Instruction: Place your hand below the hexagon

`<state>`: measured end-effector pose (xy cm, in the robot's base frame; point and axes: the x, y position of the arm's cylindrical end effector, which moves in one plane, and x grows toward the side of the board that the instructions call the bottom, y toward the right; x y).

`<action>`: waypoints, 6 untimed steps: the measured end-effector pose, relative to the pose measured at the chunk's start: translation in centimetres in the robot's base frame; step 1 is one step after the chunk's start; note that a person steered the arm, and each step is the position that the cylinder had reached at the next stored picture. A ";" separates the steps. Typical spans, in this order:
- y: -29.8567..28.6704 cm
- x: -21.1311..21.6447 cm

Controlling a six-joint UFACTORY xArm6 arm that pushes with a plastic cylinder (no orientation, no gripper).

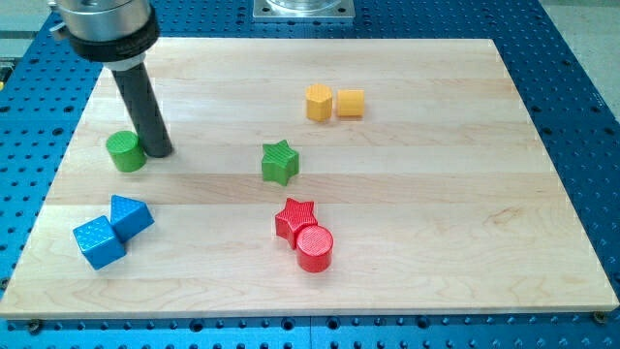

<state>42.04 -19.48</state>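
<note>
The yellow hexagon (318, 101) sits in the upper middle of the wooden board, touching a yellow cube (351, 103) on its right. My dark rod comes down from the view's top left, and my tip (159, 151) rests on the board just right of a green cylinder (126, 152), touching or nearly touching it. My tip is far to the left of the hexagon and a little lower in the view.
A green star (280, 162) lies in the middle of the board. A red star (294, 219) touches a red cylinder (315, 247) below it. Two blue blocks (130, 215) (99, 241) touch at the lower left. The board (436, 194) lies on a blue perforated table.
</note>
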 end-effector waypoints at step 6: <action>26.1 -1.3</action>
